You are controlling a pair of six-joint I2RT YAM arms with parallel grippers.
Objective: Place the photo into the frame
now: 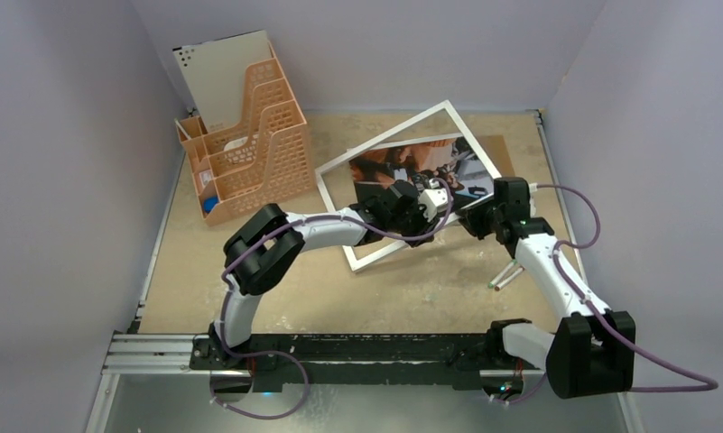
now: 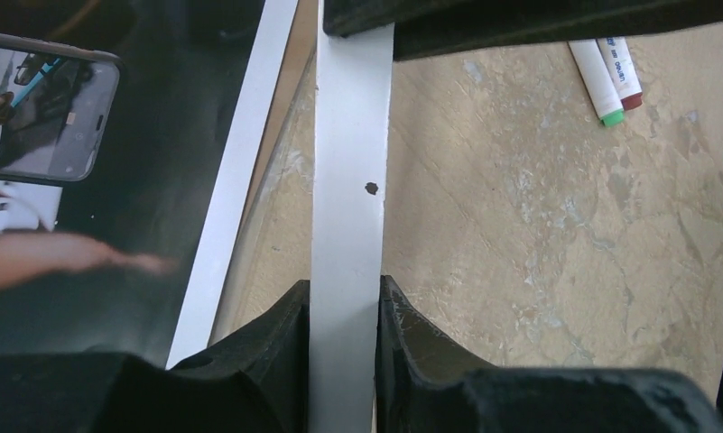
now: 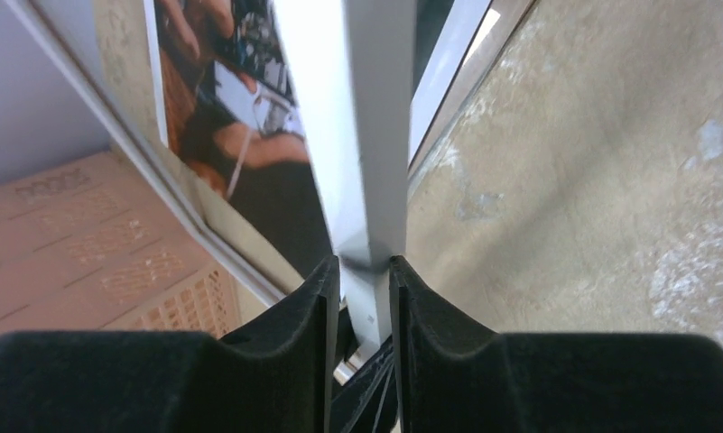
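The white frame is held up tilted above the middle of the table. The photo, its dark and orange picture side showing, sits within the frame's outline. My left gripper is shut on the frame's bar, one finger pressed to each side. My right gripper grips the same frame near its right corner, its jaws shut on the bar. The photo also shows in the left wrist view and in the right wrist view.
An orange file organizer holding a pale sheet stands at the back left. A brown backing sheet lies under the frame's far right side. Two markers lie on the table by the right arm, and the markers show in the left wrist view.
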